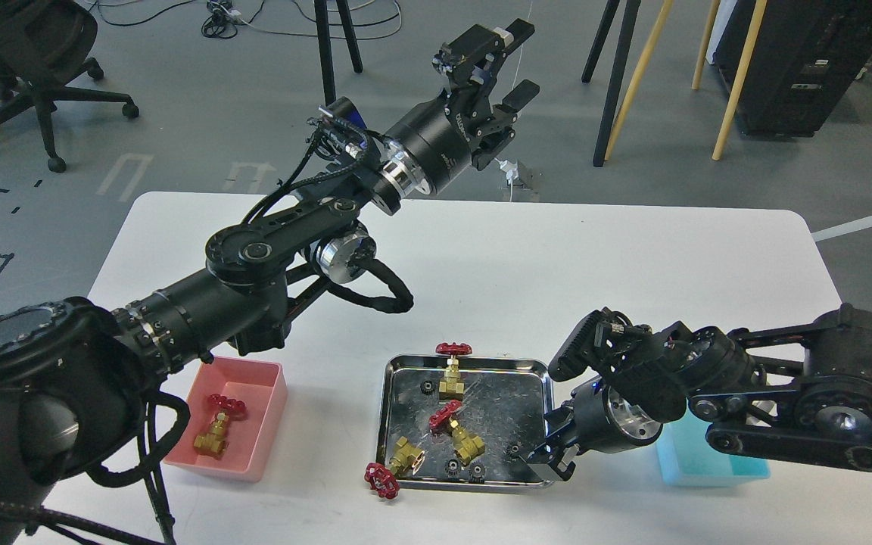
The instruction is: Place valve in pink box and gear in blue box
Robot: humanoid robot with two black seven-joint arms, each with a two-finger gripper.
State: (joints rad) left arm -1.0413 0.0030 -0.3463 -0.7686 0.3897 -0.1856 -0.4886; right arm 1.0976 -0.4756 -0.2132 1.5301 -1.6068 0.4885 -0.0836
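The pink box (273, 378) stands front left with one valve (215, 433) in it. The steel tray (504, 367) holds three more valves (453, 376) and several tiny black gears; one gear (514, 449) lies near its right front corner. My right gripper (546, 462) is low over that corner, just right of this gear, its fingers slightly apart and empty. The blue box (712, 465) is mostly hidden behind my right arm. My left gripper (510, 64) is open and empty, high beyond the table's far edge.
One valve's red handwheel (381, 479) hangs over the tray's front left edge onto the white table (633, 257). Stand legs and cables are on the floor beyond the table. My left arm spans the table's left half above the pink box.
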